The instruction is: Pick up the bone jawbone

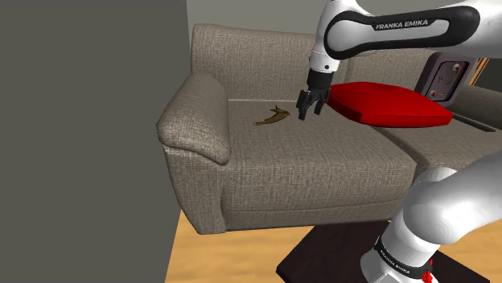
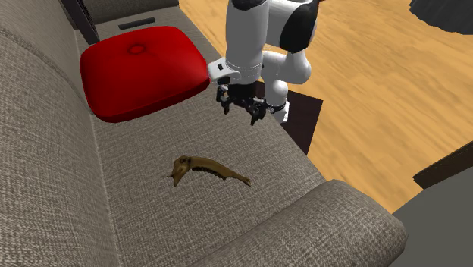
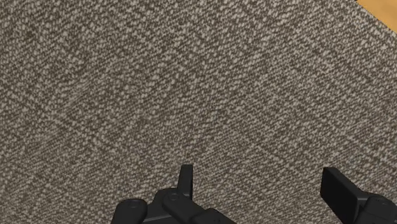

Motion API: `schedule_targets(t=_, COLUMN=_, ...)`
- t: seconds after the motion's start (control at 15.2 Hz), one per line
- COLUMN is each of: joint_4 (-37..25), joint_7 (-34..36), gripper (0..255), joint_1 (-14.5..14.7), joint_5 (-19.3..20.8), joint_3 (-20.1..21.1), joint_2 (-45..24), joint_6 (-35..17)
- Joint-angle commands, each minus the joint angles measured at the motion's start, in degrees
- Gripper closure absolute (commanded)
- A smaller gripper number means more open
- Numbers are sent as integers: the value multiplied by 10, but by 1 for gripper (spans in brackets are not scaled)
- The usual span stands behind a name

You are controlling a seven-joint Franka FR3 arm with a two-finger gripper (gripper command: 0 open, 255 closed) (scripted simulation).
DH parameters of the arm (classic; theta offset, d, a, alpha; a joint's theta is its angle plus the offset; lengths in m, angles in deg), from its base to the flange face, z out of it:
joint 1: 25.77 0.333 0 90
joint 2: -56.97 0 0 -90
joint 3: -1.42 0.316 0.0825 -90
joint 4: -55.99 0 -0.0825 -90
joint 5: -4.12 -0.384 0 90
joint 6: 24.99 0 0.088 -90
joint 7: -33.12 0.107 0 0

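Nothing's picked up yet: the jawbone (image 1: 272, 118) lies mid-frame on the sofa seat (image 1: 322, 165), while the gripper (image 1: 310, 108), jaws apart and empty, hovers near it on the shoulder view's right.

Grey sofa (image 1: 322, 169), wood floor (image 2: 379, 68), perhaps a wall (image 1: 80, 120)

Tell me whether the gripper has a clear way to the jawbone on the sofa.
Probably yes. The open gripper hovers above the seat beside the brown jawbone, nothing lies between them, and the red cushion lies clear of the path.
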Motion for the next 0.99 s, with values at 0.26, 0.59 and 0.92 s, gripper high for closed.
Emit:
schedule_targets(t=0.26, joint_4=-98, joint_7=-56, gripper=0, joint_1=-5, joint_5=-8, joint_3=-38, joint_2=-125, joint_6=-30)
schedule_targets(t=0.59, joint_4=-198, joint_7=-105, gripper=0, joint_1=-11, joint_5=-30, joint_3=-64, joint_2=-236, joint_6=-39)
schedule_targets(t=0.92, joint_4=-323, joint_7=-153, gripper=0, joint_1=-23, joint_5=-63, joint_3=-81, joint_2=-353, joint_6=-28)
